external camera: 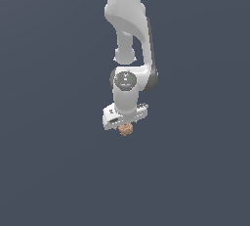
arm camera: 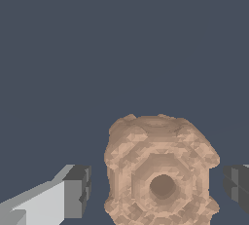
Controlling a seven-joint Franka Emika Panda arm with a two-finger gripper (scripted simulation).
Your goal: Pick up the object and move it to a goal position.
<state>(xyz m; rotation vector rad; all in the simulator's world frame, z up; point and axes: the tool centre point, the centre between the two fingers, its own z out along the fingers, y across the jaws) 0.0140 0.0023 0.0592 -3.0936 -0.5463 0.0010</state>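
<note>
The white arm's tool (external camera: 125,122) hangs straight down over the tan lumpy object (external camera: 125,129), fingers (arm camera: 78,192) spread either side, not touching, seemingly ready to grip.

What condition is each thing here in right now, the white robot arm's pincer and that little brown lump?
pincer: open, a finger on either side of the lump, gaps showing on both sides.
brown lump: between the fingers, not clamped; a round hollow faces the wrist camera.
</note>
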